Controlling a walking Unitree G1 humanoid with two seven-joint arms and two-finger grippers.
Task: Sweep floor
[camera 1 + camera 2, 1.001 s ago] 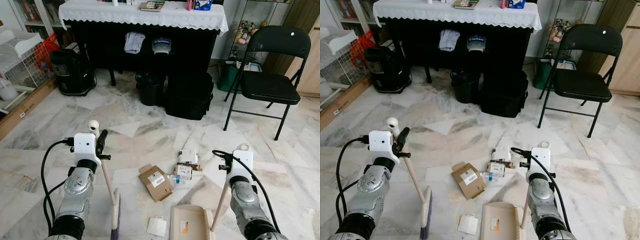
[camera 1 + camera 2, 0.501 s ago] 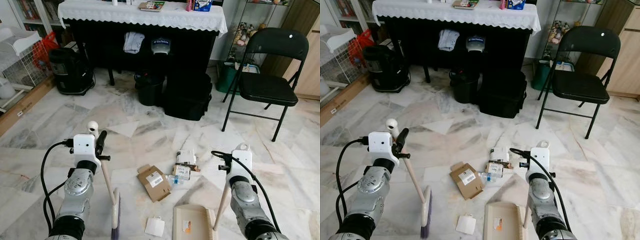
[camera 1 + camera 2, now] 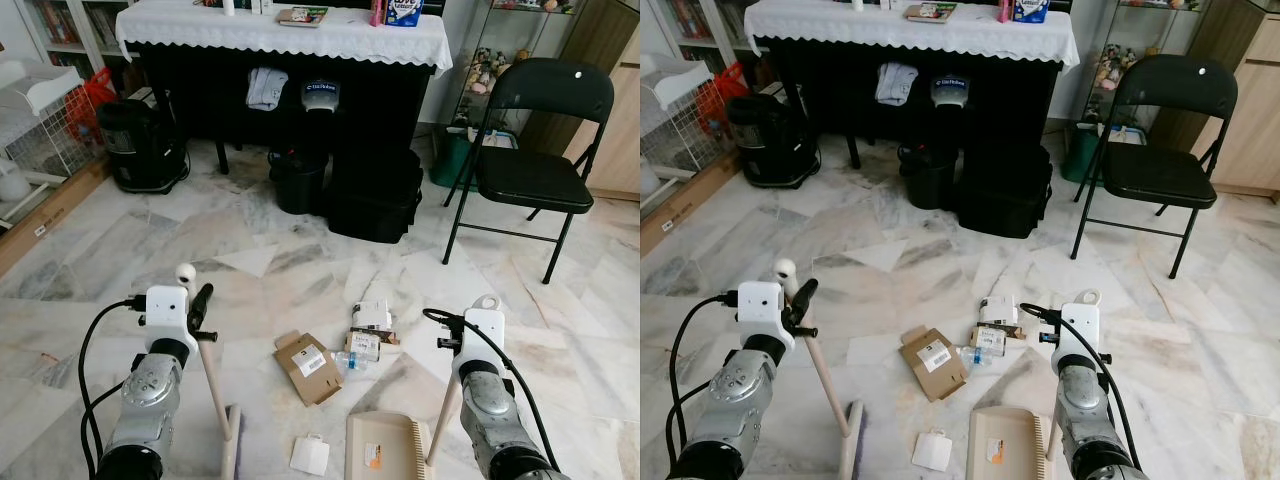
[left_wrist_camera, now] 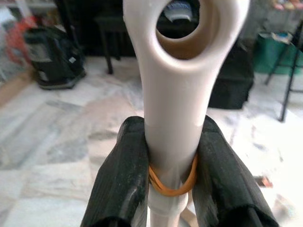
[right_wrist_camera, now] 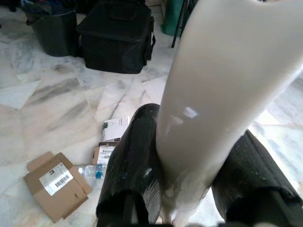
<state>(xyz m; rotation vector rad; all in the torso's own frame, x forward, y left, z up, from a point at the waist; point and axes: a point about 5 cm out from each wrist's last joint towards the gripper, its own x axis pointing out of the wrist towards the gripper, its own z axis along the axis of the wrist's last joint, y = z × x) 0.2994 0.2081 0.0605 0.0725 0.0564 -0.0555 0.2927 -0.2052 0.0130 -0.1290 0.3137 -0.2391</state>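
A humanoid robot stands on a grey-veined marble floor (image 3: 300,260) with litter lying before it. Its left gripper (image 4: 168,165) has its jaws pinched on the cream plastic handle of a small broom (image 3: 212,375), just below the handle's hanging loop, where an orange rubber band circles it. The handle slants down and inward to the brush head (image 3: 231,450) at the lower edge of the left eye view. The right gripper (image 5: 191,175) has its jaws clamped on the cream handle of a beige plastic dustpan (image 3: 385,447), whose pan rests flat on the floor between the two arms. The litter lies beyond the pan and to its left: a flattened brown cardboard box (image 3: 308,367), a crushed clear plastic bottle (image 3: 350,360), small printed cartons (image 3: 370,330) and a white paper scrap (image 3: 309,456). The brush head sits to the left of the litter, the pan to its right and nearer, so a sweep would likely run rightward into the pan.
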